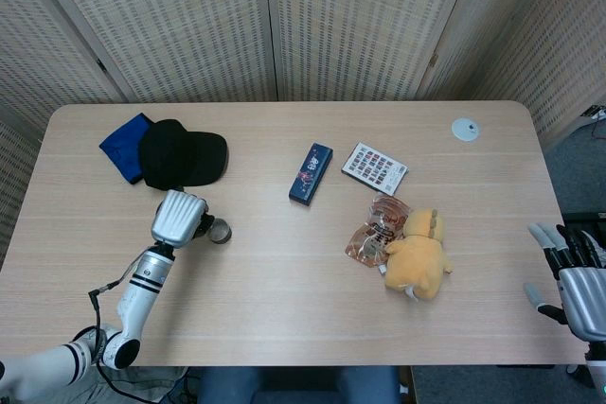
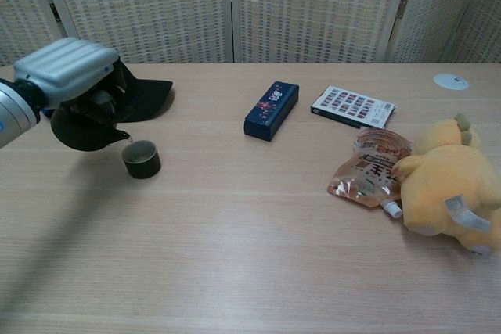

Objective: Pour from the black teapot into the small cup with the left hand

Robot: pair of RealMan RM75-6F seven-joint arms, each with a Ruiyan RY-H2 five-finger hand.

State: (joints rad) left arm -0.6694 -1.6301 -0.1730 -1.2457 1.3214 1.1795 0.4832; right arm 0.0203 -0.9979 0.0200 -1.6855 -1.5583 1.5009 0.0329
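In the chest view the teapot (image 2: pixel 84 127) is being held tilted by the left hand (image 2: pixel 69 72), its spout just over the cup (image 2: pixel 142 159); from the head view the pot is being hidden under that hand (image 1: pixel 178 218). Only the head view is showing the right hand (image 1: pixel 579 276), fingers spread, holding nothing, off the table (image 1: pixel 284 281). A cap (image 2: pixel 141 87) is lying just behind the pot.

My head view looks steeply down over the whole pale wooden table (image 1: pixel 284 281); my chest view sits low at its near edge, facing far. Both share the dark blue oblong box (image 1: pixel 311 173) (image 2: pixel 271 110).
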